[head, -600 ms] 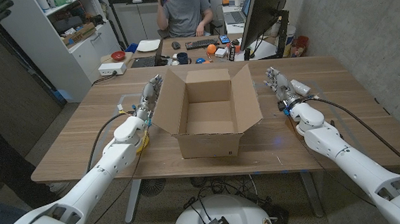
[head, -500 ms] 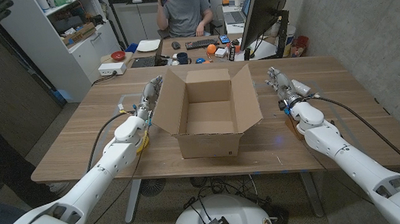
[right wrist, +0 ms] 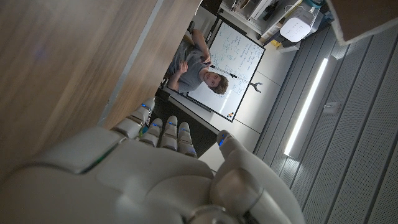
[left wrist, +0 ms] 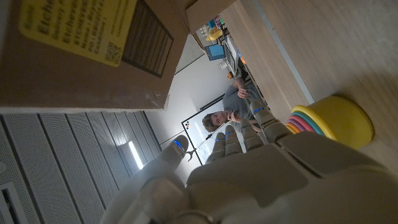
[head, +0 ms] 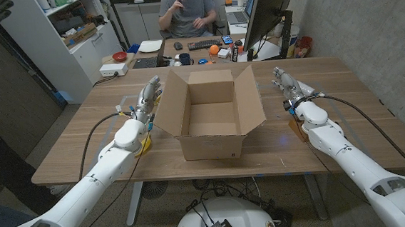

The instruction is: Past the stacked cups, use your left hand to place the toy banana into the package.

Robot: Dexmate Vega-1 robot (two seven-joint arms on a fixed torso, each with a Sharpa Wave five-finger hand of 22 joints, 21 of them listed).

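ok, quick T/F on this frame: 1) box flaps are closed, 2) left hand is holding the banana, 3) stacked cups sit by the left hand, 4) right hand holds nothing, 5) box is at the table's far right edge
1) False. The cardboard box stands with its flaps open, and what shows of its inside is bare.
2) False. The left hand holds nothing, fingers extended beside the box's left wall. No banana is clearly visible.
3) True. The stacked cups, yellow outermost, stand on the table right by the left hand.
4) True. The right hand has its fingers extended and holds nothing.
5) False. The box sits mid-table, between the two hands.
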